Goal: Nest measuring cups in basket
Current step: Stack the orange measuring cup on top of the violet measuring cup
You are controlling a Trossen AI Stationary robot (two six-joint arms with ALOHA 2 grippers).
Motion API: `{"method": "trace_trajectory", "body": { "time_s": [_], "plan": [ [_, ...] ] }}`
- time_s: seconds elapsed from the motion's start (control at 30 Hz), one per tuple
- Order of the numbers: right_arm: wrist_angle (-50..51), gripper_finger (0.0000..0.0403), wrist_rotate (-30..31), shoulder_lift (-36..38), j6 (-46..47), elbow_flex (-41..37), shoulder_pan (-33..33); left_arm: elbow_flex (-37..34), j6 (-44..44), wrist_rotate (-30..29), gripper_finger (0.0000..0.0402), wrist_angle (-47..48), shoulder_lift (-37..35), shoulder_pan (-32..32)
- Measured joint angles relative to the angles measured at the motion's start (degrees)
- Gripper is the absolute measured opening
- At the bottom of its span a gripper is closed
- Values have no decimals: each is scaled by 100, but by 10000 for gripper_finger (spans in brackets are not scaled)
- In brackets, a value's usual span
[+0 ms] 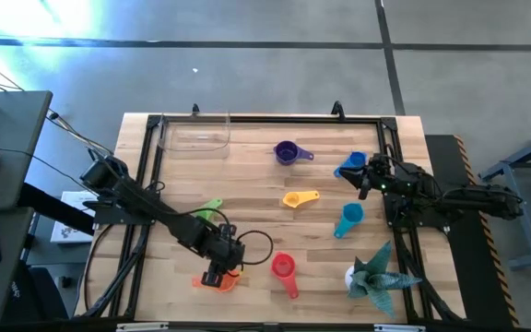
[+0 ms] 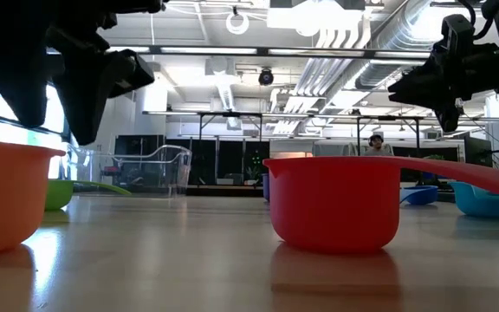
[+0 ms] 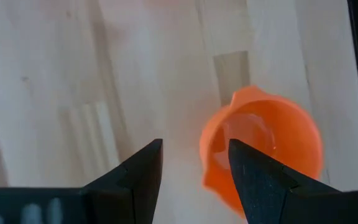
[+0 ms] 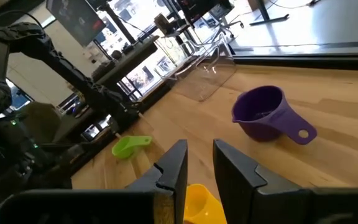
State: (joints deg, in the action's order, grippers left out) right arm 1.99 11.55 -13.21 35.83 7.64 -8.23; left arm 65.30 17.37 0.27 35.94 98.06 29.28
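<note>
- Left tool (image 3: 192, 171), fingers apart, hangs over the orange cup (image 3: 263, 146), one finger at its rim, ready to pinch the wall.
- Basket (image 1: 193, 135) sits well beyond, across the worktop.
- Right tool (image 1: 365, 175), fingers apart, waits beside the blue cup (image 1: 351, 165).

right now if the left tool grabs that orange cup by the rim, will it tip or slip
The orange cup looks like thin, rigid plastic, so probably light and stiff. It sits upright on the smooth wooden table, so a nudge would likely slide it rather than tip it. The left tool has one finger over the rim; the glossy wall may slip a little when pinched.
</note>
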Motion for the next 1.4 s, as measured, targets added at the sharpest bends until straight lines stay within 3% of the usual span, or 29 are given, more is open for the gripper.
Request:
{"method": "trace_trajectory", "body": {
  "time_s": [0.7,0.83,1.07,1.4],
  "plan": [
    [209,69,-68,7,-2,0,0,0,-102,74,167,13,485,-36],
    [209,69,-68,7,-2,0,0,0,-101,76,130,11,485,-96],
    [209,69,-66,7,22,0,-1,0,-157,408,17,-19,485,-244],
    [-328,69,-66,4,33,0,-1,34,-98,519,5,29,389,-759]
  ]
}}
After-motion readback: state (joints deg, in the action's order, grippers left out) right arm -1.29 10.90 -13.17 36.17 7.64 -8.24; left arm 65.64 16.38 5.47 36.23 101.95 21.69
